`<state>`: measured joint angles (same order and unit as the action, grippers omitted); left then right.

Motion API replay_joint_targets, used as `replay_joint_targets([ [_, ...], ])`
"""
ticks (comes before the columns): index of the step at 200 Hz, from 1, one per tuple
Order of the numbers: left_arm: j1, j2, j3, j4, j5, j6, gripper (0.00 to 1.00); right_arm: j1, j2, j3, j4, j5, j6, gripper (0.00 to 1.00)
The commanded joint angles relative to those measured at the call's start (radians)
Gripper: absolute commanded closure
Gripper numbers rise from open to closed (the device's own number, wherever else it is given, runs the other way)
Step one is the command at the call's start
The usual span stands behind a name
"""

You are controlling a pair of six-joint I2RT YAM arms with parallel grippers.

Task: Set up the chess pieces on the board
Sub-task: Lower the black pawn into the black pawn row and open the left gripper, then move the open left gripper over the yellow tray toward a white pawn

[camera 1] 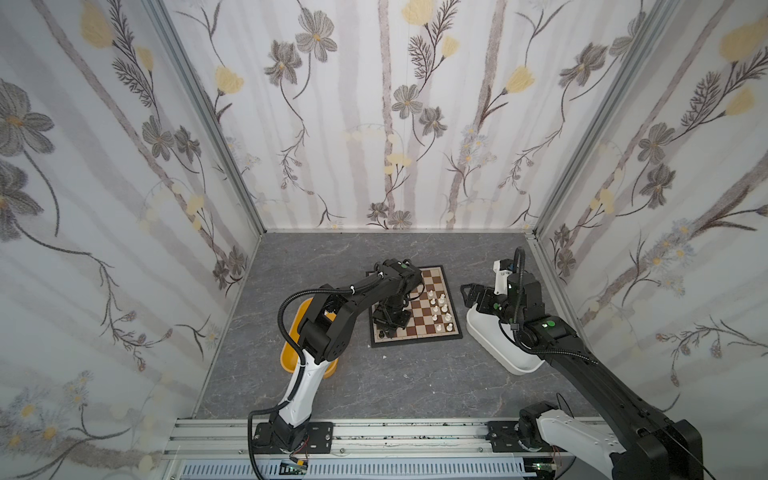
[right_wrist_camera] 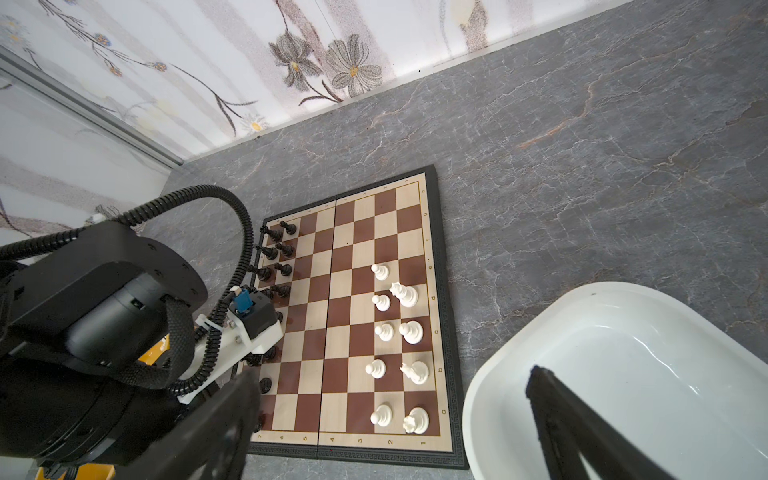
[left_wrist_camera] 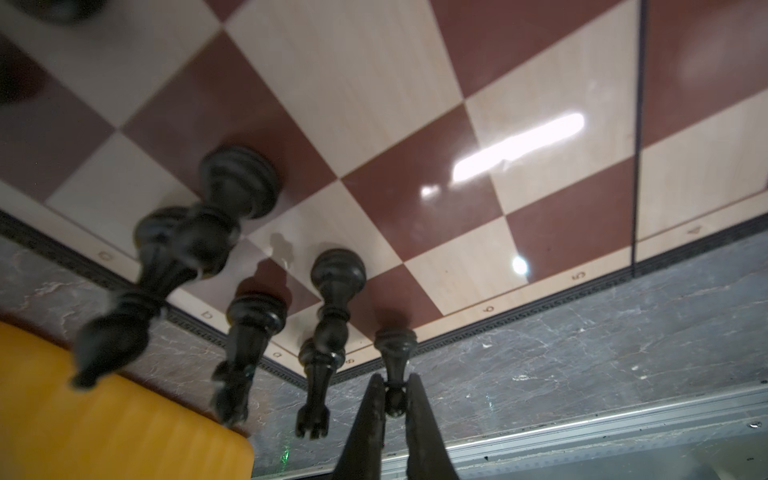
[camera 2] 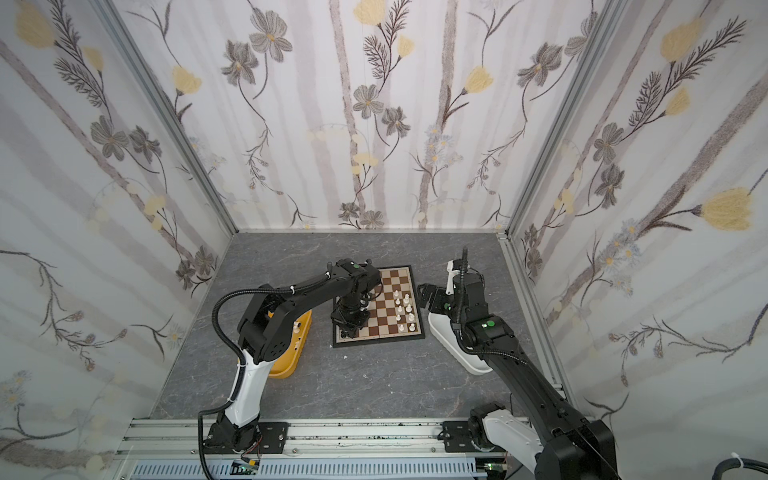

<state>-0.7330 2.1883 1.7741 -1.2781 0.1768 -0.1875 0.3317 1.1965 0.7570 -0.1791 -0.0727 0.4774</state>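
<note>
Board (camera 1: 434, 276) lies mid-table. Leftmost, the yellow tub (camera 1: 289, 353) is mostly covered by my left arm (camera 1: 361, 293), which bends over the board's left side and hides most black pieces (right_wrist_camera: 286, 249) from above. At the near left corner my left gripper (left_wrist_camera: 395, 378) points down, fingers flanking the head of a standing black pawn (left_wrist_camera: 395, 340); clamped or loose, I cannot tell. White pieces (right_wrist_camera: 411, 332) stand on the right. My right gripper (camera 1: 468, 296), spread wide, hovers over the far end of the white tub (camera 1: 484, 338).
</note>
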Motion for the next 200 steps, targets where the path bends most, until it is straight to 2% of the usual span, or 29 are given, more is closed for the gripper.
replay_joint_targets([
  [1, 0.002, 0.004, 0.01, -0.019, -0.017, -0.004, 0.83, -0.001, -0.005, -0.001, 0.035, -0.006, -0.007, 0.0],
  [40, 0.004, 0.007, 0.017, -0.017, -0.017, -0.007, 0.77, -0.001, -0.012, -0.032, 0.035, -0.01, -0.004, 0.0],
  [96, 0.004, 0.002, 0.024, -0.015, -0.006, -0.012, 0.77, 0.0, -0.015, -0.038, 0.038, -0.016, 0.001, 0.0],
  [132, 0.004, -0.03, 0.019, -0.002, 0.01, -0.016, 0.72, -0.001, -0.02, -0.038, 0.042, -0.017, 0.005, 0.0],
  [175, 0.007, -0.198, 0.035, -0.005, -0.031, -0.056, 0.65, -0.017, -0.054, -0.034, 0.05, 0.026, 0.041, 0.0],
  [200, 0.045, -0.386, -0.05, 0.07, -0.067, -0.122, 0.55, -0.082, -0.051, -0.049, 0.115, -0.079, 0.101, 0.0],
])
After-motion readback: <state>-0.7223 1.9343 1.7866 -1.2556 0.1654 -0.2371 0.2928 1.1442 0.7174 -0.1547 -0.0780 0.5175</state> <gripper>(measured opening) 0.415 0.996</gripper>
